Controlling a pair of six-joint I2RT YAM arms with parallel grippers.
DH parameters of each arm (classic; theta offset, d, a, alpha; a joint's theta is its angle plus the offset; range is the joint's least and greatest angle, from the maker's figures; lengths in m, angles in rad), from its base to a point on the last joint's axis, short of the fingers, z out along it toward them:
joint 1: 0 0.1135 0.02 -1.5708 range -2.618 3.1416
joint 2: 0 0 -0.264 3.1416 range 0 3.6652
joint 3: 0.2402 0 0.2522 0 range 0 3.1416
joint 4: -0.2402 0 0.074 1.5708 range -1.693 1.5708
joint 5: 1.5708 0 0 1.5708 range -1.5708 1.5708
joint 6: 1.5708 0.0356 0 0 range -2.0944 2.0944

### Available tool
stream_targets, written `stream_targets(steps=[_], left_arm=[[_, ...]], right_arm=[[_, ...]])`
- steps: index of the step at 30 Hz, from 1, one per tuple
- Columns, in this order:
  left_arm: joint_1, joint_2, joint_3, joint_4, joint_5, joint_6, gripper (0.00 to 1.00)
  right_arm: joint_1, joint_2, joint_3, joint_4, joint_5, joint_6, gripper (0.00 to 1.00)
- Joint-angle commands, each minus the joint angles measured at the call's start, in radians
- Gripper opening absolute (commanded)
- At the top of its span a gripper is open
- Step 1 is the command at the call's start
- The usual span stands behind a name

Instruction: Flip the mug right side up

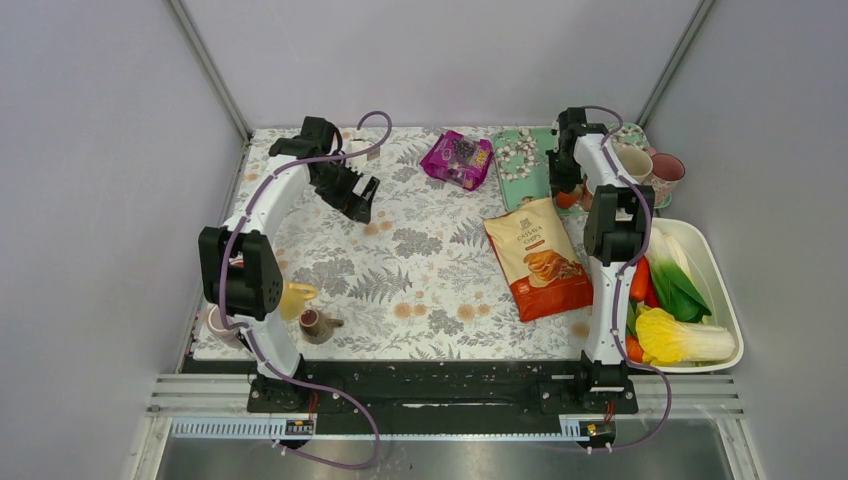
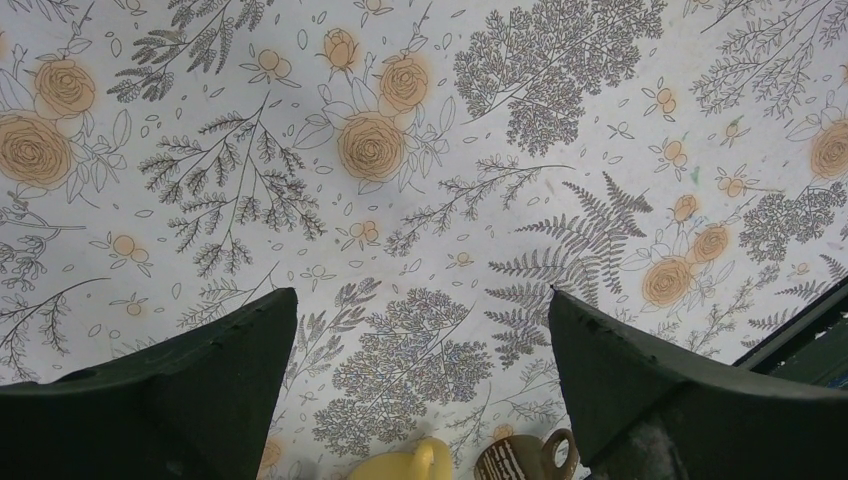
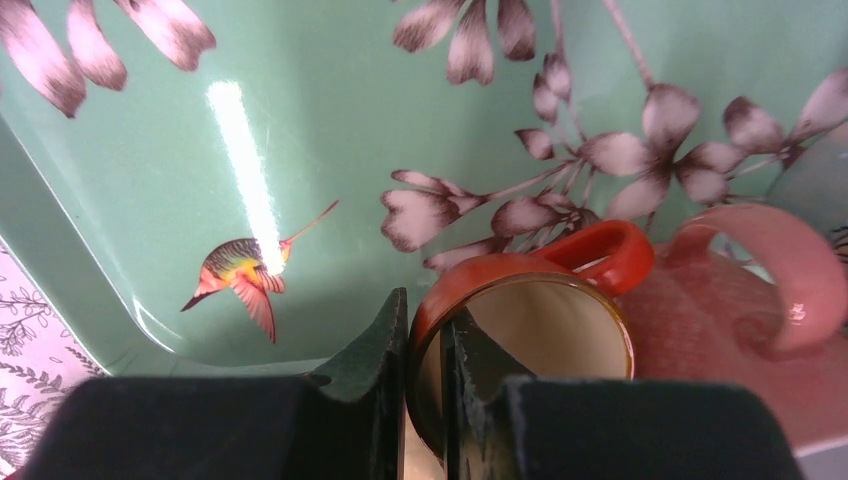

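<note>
One mug (image 3: 545,335), rim pinched by right gripper (image 3: 425,335); chip bag (image 1: 538,258) lettering legible.

Lab test booth, I'd say: plain grey panel walls (image 1: 90,150) box in my floral-cloth table (image 1: 430,270), & my arm bases (image 1: 590,385) sit on a metal rail (image 1: 200,395) at frame bottom.

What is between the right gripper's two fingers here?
Between the fingers of the right gripper sits the rim wall of the orange mug, one finger outside it, the other inside the mouth. Only the right wrist view shows it.
</note>
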Motion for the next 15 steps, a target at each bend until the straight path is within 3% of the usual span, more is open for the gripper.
stream_targets(steps=[1, 9, 15], left_arm=[[-0.011, -0.045, 0.002, -0.015, -0.029, 0.038, 0.99], [-0.027, -0.052, -0.001, -0.019, -0.04, 0.06, 0.99], [-0.049, -0.034, 0.042, -0.159, -0.004, 0.2, 0.99]], right_arm=[[-0.005, -0.01, -0.017, 0.036, -0.024, 0.007, 0.14], [-0.005, -0.06, -0.025, 0.035, -0.044, 0.017, 0.45], [-0.005, -0.168, -0.052, 0.036, -0.046, 0.013, 0.58]])
